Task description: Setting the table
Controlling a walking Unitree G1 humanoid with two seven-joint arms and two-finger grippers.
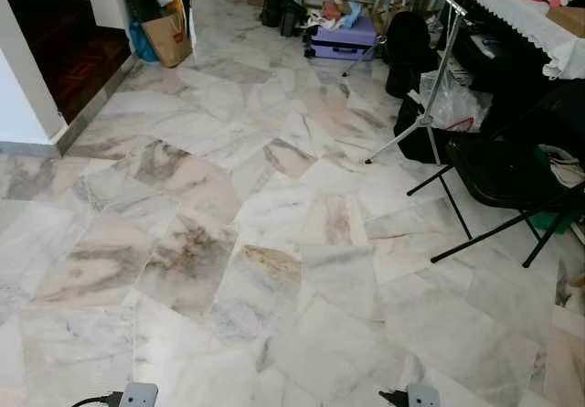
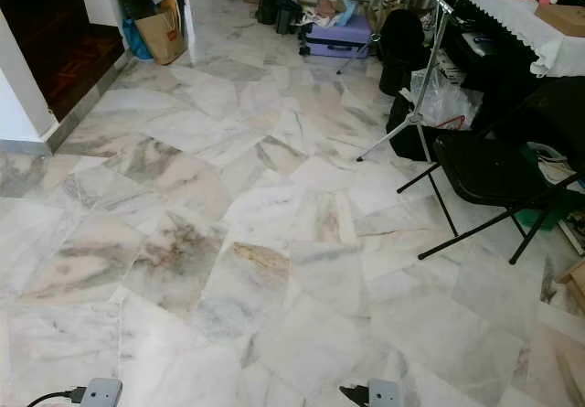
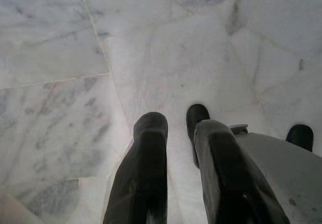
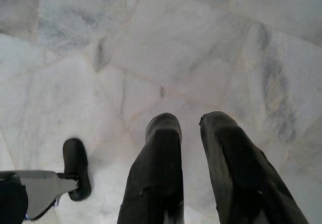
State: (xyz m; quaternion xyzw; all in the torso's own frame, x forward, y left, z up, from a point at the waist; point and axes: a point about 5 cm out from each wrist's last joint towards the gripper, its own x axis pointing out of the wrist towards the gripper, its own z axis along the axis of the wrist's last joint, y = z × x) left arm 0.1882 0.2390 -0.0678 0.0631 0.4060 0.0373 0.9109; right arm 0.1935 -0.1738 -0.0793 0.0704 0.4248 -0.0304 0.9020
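Marble floor [image 1: 274, 242], both arms hanging idle.

Left gripper [image 3: 173, 121] and right gripper [image 4: 190, 122] pointed down at the floor, fingers slightly parted, grasping nothing. Beyond the floor's far right edge: black folding chair [image 1: 503, 174], white-clothed table [image 1: 512, 9] behind it.

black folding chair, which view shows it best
The right eye view shows the black folding chair best: seat and front legs fall inside the frame. The left eye view crops it more at the right edge. The wrist views look down past the grippers at the marble floor.
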